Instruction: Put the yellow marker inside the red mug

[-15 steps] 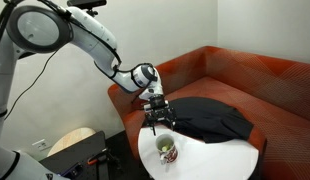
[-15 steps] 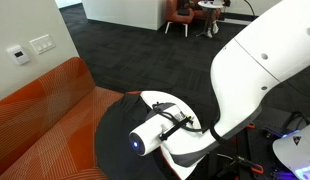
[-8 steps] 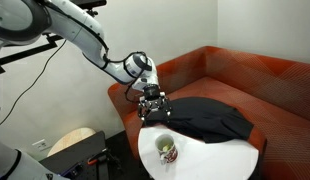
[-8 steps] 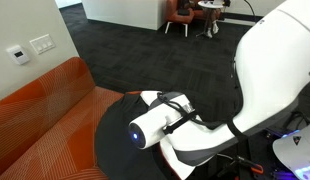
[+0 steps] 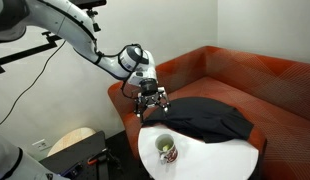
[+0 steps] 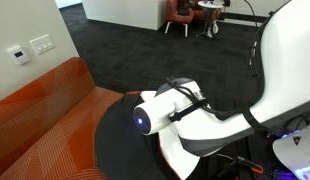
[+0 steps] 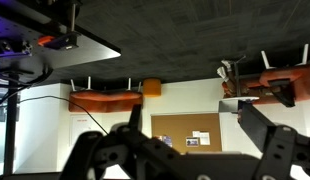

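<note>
Pincer point(image 5: 151, 103) lifted clear of the red mug point(image 5: 163, 156).
Jaws wide, empty; yellow marker point(image 5: 168, 149) inside the mug on the table point(image 5: 215, 160).

Red mug point(image 5: 166, 150) is seen in an exterior view standing upright, mouth up, on the white round table point(image 5: 217, 160), near its front-left edge. It is set apart from the dark cloth point(image 5: 210, 117). Body is white with red print; the handle can't be resolved. Yellow marker point(image 5: 167, 146) is seen as a yellow-green streak inside the mug's mouth; its exact pose can't be told.
</note>
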